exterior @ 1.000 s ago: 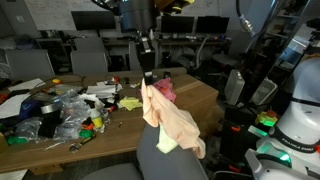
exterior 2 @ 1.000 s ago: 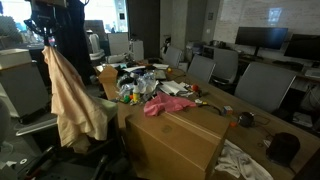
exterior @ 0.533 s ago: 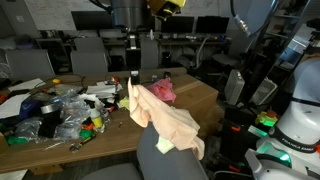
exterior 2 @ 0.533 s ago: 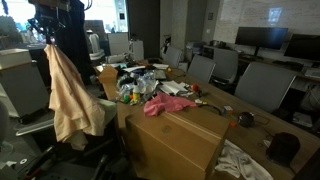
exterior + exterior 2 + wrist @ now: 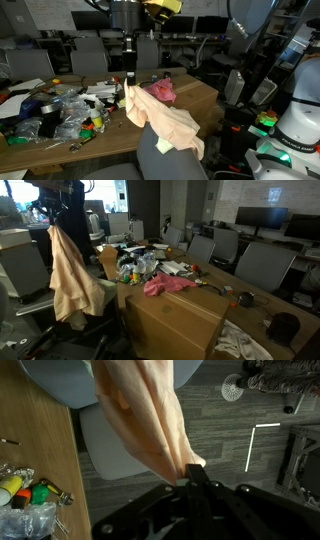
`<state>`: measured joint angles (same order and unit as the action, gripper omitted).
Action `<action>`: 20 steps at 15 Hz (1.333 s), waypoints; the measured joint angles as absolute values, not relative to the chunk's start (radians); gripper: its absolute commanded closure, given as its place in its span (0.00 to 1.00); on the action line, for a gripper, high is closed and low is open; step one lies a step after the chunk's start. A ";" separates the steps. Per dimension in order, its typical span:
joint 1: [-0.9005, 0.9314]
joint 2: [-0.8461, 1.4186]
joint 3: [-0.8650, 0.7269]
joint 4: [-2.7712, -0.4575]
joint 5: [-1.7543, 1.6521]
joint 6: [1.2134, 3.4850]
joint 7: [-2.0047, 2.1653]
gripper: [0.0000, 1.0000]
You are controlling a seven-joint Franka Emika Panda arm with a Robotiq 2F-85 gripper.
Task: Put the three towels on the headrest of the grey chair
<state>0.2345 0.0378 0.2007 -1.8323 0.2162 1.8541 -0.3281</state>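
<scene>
My gripper [image 5: 130,80] is shut on one corner of a peach towel [image 5: 165,120] and holds it up above the table edge. The towel hangs from the jaws and drapes down onto the grey chair [image 5: 170,160] in front of the table. It shows in the exterior view [image 5: 70,275] hanging from the gripper [image 5: 52,220] over the chair [image 5: 85,315]. In the wrist view the towel [image 5: 145,415] runs from the jaws [image 5: 195,468] across the chair [image 5: 60,380]. A pink towel [image 5: 162,91] lies on the wooden table [image 5: 195,95]; it also shows from the other side [image 5: 168,285].
Cluttered items, plastic bags and a yellow-green cloth [image 5: 130,103] cover the table's left part. A cardboard box [image 5: 180,320] stands by the table. Office chairs [image 5: 262,268] surround it. A white robot base [image 5: 300,120] stands at the right.
My gripper has moved left with the peach towel's corner, pulling the cloth out along the table side. The pink towel has not moved.
</scene>
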 measured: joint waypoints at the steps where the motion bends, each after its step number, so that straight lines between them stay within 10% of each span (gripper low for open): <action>1: 0.235 0.041 0.201 -1.834 0.216 1.857 -0.327 1.00; 20: 0.236 0.061 0.220 -1.843 0.259 1.969 -0.273 1.00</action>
<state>0.2355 0.0611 0.2196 -1.8433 0.2592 1.9691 -0.2729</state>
